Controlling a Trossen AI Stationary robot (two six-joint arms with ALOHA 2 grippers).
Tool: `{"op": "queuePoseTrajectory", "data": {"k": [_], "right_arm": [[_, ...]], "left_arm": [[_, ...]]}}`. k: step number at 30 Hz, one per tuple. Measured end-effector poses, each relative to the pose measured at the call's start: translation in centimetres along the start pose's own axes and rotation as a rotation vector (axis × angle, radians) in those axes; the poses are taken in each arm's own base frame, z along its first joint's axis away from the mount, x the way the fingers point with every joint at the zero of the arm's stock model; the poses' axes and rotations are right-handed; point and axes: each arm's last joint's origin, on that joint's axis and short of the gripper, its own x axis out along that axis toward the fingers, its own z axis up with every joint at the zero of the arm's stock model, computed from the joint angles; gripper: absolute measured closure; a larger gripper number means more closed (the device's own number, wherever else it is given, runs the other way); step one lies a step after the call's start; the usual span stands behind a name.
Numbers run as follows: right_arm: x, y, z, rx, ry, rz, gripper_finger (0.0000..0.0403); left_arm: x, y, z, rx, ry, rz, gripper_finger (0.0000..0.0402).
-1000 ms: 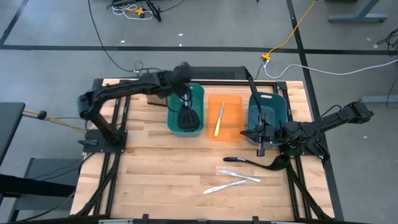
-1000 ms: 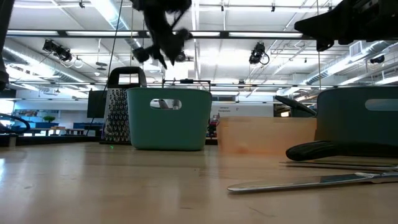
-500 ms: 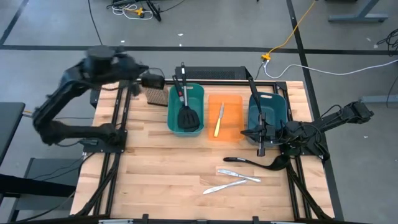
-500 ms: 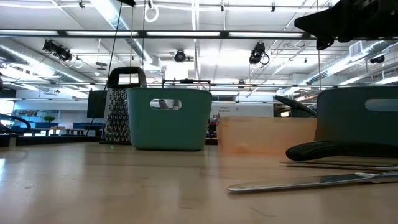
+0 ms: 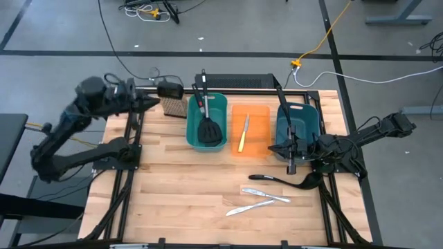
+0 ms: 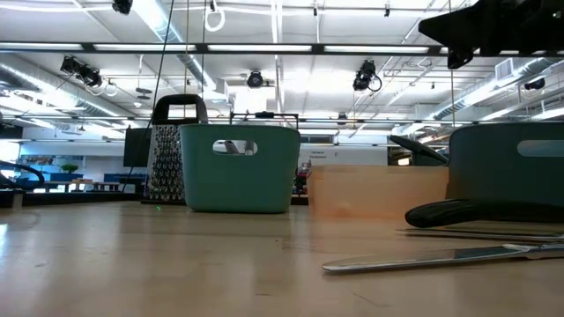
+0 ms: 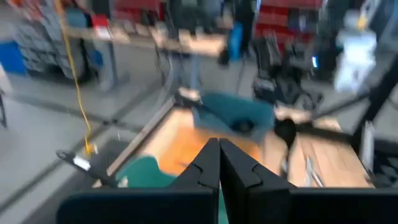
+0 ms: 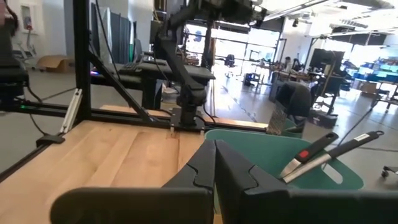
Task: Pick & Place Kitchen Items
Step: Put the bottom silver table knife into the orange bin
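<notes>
At the back left, over the worktop, the left pincer (image 5: pixel 154 101) hangs clenched and empty, seemingly clear of the left teal bin (image 5: pixel 220 104), where two spatulas (image 5: pixel 209 128) lie with handles propped on the rim. The yellow-handled knife (image 5: pixel 243 133) lies in the orange bin (image 5: pixel 259 117). The right pincer (image 5: pixel 289 164), clenched and empty, rests by the right teal bin (image 5: pixel 313 119), close to the ladle (image 5: pixel 291 183) and two silver knives (image 5: pixel 259 200), probably the next picks.
</notes>
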Motion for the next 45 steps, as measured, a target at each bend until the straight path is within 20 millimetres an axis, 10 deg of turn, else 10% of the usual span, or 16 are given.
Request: {"op": "queuePoseTrajectory", "data": {"k": [8, 15, 32, 45], "right_arm": [[0.0, 0.0, 0.0, 0.040, -0.004, 0.001, 0.0394], [0.0, 0.0, 0.0, 0.053, -0.003, 0.001, 0.0394], [0.8, 0.1, 1.0, 0.091, 0.111, -0.023, 0.0394], [5.9, 5.3, 5.5, 0.190, 0.817, 0.172, 0.0382]], "left_arm": [[-0.1, 0.1, -9.3, -0.013, -0.179, 0.058, 0.0399], [0.0, 0.0, -13.6, 0.001, -0.185, 0.134, 0.0400], [2.2, -1.6, -18.2, 0.050, -0.162, 0.096, 0.0396], [2.5, -2.1, -19.0, -0.010, -0.134, 0.036, 0.0389]]}}
